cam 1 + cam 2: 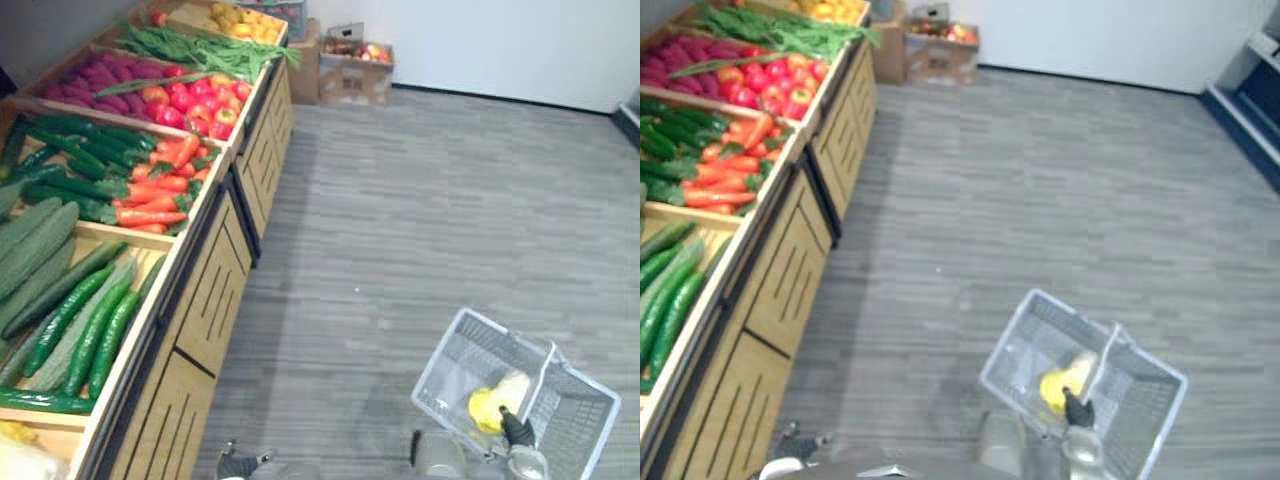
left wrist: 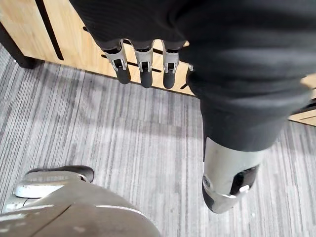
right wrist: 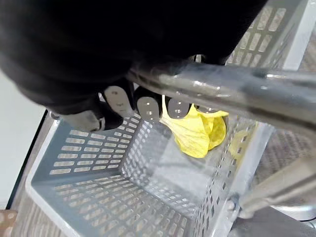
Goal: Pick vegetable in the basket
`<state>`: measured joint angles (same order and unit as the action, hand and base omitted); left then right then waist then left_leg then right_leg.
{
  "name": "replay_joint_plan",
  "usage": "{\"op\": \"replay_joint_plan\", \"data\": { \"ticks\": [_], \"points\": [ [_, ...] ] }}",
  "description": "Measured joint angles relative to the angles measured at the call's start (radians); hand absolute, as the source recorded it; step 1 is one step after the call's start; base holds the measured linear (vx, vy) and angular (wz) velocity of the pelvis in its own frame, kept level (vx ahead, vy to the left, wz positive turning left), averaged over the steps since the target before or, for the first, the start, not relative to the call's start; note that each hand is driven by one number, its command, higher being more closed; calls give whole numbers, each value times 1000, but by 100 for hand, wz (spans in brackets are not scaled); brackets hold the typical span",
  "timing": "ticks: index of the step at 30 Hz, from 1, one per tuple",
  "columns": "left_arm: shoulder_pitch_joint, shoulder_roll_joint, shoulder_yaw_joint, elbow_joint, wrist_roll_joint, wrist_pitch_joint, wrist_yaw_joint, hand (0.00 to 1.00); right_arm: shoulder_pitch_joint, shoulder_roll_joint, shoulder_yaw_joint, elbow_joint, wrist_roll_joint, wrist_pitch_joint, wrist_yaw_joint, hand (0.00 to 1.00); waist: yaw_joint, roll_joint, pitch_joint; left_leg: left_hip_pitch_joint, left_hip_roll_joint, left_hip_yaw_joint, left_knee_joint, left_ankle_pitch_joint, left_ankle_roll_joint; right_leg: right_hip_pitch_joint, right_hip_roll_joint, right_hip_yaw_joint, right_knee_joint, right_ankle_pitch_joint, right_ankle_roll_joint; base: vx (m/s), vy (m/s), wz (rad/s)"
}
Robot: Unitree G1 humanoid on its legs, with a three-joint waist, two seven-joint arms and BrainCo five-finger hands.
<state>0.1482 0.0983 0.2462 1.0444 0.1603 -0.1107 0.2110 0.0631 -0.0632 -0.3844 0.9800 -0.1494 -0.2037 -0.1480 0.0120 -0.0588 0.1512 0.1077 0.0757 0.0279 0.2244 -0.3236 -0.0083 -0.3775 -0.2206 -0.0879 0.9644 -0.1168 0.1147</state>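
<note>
- The right robot hand (image 3: 148, 106) is curled round the metal handle (image 3: 222, 86) of the grey basket (image 1: 452, 368). It holds the basket over the carpet, well apart from the wooden stand (image 1: 215, 290).
- One yellow vegetable (image 3: 197, 133) lies inside the basket, on its bottom.
- The left robot hand (image 2: 144, 61) hangs just beside the stand's slatted front, fingers straight and loose, holding nothing.
- On the stand the produce sits in open crates: cucumbers (image 1: 90, 320) at the near end, carrots (image 1: 160, 185) further along, tomatoes (image 1: 195, 100) beyond those.
- By my reading this is the gap between picks: one item is loaded and the free hand is low.
- The next move calls for lifting the left robot hand over the stand's edge to the near crate and closing it on one piece. The basket needs to come closer to the stand for the drop.
</note>
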Motion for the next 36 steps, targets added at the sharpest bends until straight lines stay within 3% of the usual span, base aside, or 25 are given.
{"op": "replay_joint_plan", "data": {
  "ticks": [3, 4, 5, 6, 7, 8, 9, 10, 11, 12, 13, 14, 15, 16, 17, 19, 21, 24, 26, 27, 28, 30, 31, 33, 36],
  "points": [
    [-22, -31, 53, -1, 0, 5, 0, 0, -2, -1, -13, -23, 1, -5, 3, 100, -3, 24, 11, 72, 15, -19, -74, -13, -7, -47, 38, -95, -258, -23, -16, 372, -55, 29],
    [-30, -40, 65, 0, -1, 5, 0, 0, -3, -1, -24, -25, 1, -4, 4, 100, -3, 33, 16, 88, 26, -23, -85, -20, -11, -53, 51, -97, -328, -19, -12, 584, -168, 48],
    [-44, -68, 95, -1, -2, 5, -2, 0, -5, -2, -52, -31, 1, -3, 4, 100, -5, 63, 25, 124, 62, -30, -108, -38, -23, -57, 83, -88, -518, 1, 7, 523, -182, 40],
    [-46, -76, 113, -2, -3, 4, -4, 0, -4, 0, -57, -32, 2, -1, 4, 100, -5, 66, 27, 142, 71, -31, -119, -38, -23, -57, 90, -75, -582, 9, 9, 572, -223, 50],
    [-45, -81, 139, -4, -11, 4, -13, 0, -4, 6, -63, -31, 2, 4, 5, 100, -5, 60, 27, 162, 77, -32, -120, -38, -23, -53, 96, -58, -648, 50, 2, 617, -264, 48],
    [-47, -94, 162, 0, -35, 4, -22, 0, -3, 4, -69, -29, 2, 13, 5, 100, -6, 61, 25, 181, 103, -37, -98, -37, -23, -38, 106, -48, -621, 164, -11, 737, -329, 47],
    [-60, -119, 191, 3, -41, 2, -26, 0, -12, -4, -84, -35, 0, 17, 5, 100, 1, 94, 18, 170, 134, -41, -61, 2, -51, -54, 118, -77, -532, 94, -37, 629, -284, 31],
    [-64, -125, 200, 1, -41, 1, -29, 0, -22, -4, -92, -35, -2, 17, 6, 100, 8, 91, 19, 170, 131, -44, -50, 35, -58, -71, 108, -76, -476, 66, -48, 643, -297, 17],
    [-72, -143, 202, -5, -42, -1, -30, 0, -30, -23, -113, -35, -4, 17, 7, 100, 12, 93, 20, 173, 125, -68, -36, 116, -62, -130, 84, -76, -304, 29, -84, 752, -386, 39],
    [-64, -152, 204, 3, -50, -1, -28, 0, -30, -41, -123, -30, 0, 15, 7, 100, -7, 97, 11, 172, 129, -106, 7, 163, -74, -172, 94, -80, -228, -14, -75, 733, -386, 42],
    [-51, -152, 204, 11, -59, -3, -27, 0, -25, -42, -128, -19, -1, 22, 6, 100, -11, 105, -14, 161, 139, -111, 40, 181, -79, -138, 111, -80, -346, -10, -90, 577, -326, 33],
    [-41, -156, 211, 21, -79, -3, -28, 0, -16, -55, -126, 8, -10, 25, 8, 100, -10, 134, -34, 126, 166, -141, 151, 234, -90, -91, 141, -119, -408, -54, -89, 499, -205, 3],
    [-46, -161, 213, 22, -84, -2, -32, 0, -18, -58, -127, 21, -13, 25, 11, 100, -10, 142, -40, 87, 164, -154, 210, 306, -111, -73, 149, -123, -421, -65, -101, 646, -253, 6],
    [-54, -162, 206, 19, -99, -2, -34, 0, -22, -60, -119, 18, -29, 27, 23, 100, -8, 130, -35, 9, 154, -162, 327, 441, -159, -27, 148, -126, -470, -70, -108, 664, -219, 18],
    [-63, -161, 198, 19, -100, -3, -37, 0, -26, -59, -117, 19, -37, 34, 26, 100, -8, 122, -28, -46, 155, -145, 442, 437, -178, 33, 149, -128, -528, -69, -108, 649, -220, 31],
    [-69, -151, 200, -1, -119, -10, -42, 0, -23, -54, -115, 77, -38, 57, 25, 100, -6, 88, -7, -114, 173, -22, 667, 331, -164, 247, 145, -143, -665, -69, -109, 610, -177, 40],
    [-69, -149, 201, -20, -119, -11, -40, 0, -13, -53, -110, 103, -37, 73, 24, 100, 0, 67, -6, -194, 158, 83, 763, 196, -110, 407, 128, -156, -751, -69, -109, 495, -82, 36],
    [-84, -146, 217, -47, -160, -17, -40, 0, -11, -53, -109, 132, -37, 73, 26, 100, 24, 63, -3, -397, 138, 216, 642, 93, -81, 492, 113, -188, -815, -70, -104, 449, 70, 12],
    [-87, -142, 231, -50, -163, -17, -39, 0, 15, -41, -112, 121, -37, 74, 25, 100, 20, 63, 1, -444, 125, 346, 426, 121, -45, 562, 100, -233, -827, -91, -59, 431, 143, 33],
    [-83, -147, 229, -42, -157, -14, -38, 0, 53, -43, -113, 88, -37, 73, 26, 100, 19, 90, 2, -450, 121, 449, 249, 238, 23, 617, 120, -257, -827, -117, -18, 463, 178, 67],
    [-84, -144, 227, -32, -157, -13, -38, 0, 72, -37, -118, 87, -37, 73, 25, 100, 16, 90, -4, -441, 119, 507, 236, 208, 112, 639, 119, -263, -830, -130, -4, 510, 237, 111],
    [-97, -128, 244, -24, -155, -13, -38, 0, 70, -21, -116, 98, -37, 75, 26, 100, 19, 39, -16, -420, 21, 538, 122, 200, 125, 635, 73, -227, -853, -101, -41, 532, 278, 87],
    [-96, -124, 252, -22, -153, -10, -37, 0, 54, -20, -114, 98, -37, 73, 27, 100, 23, 36, -14, -420, 11, 539, 109, 202, 126, 635, 73, -217, -871, -75, -55, 502, 245, 26],
    [-83, -100, 261, 3, -134, 2, -33, 0, 14, -15, -102, 104, -38, 73, 28, 100, 25, 35, -13, -406, -1, 549, 101, 201, 131, 654, 73, -175, -898, 6, -41, 378, 162, 19],
    [-34, -93, 260, 26, -98, 17, -25, 0, -6, 2, -79, 129, -47, 72, 42, 100, 49, 31, -16, -288, -30, 558, 15, 196, 139, 663, 68, -114, -783, 89, -27, 283, 99, 20]
  ]
}}
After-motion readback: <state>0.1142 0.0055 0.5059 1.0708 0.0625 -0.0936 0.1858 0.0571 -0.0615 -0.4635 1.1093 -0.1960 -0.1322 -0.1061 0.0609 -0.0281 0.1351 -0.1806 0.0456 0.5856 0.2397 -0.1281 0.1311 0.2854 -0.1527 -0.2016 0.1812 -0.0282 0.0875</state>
